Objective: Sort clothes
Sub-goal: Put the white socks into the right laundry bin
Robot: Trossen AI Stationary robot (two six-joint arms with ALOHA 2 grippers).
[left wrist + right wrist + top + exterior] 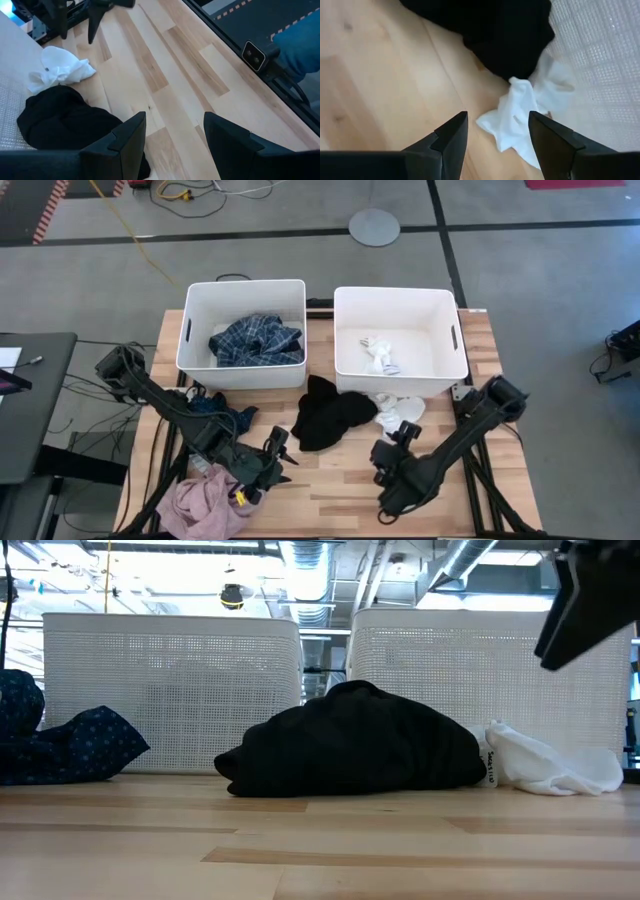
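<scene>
The black garment [325, 418] lies heaped on the table in front of the two bins, with a small white sock pile [398, 411] at its right side. My right gripper [497, 120] hangs open above the white socks [520, 127], touching nothing. My left gripper [175, 120] is open over bare wood near the black garment [60, 122]. A blue plaid garment [256, 340] lies in the left bin [243, 288]. White and grey socks [380, 352] lie in the right bin [395, 298]. The pink garment [205, 505] lies at the near left, and the navy patterned one [215, 412] is by the left arm.
Both white bins stand side by side along the table's far edge. Bare wood stretches along the middle of the near edge [330, 500]. In the low view a dark part of an arm [590, 600] hangs at the top right, above the white socks [550, 765].
</scene>
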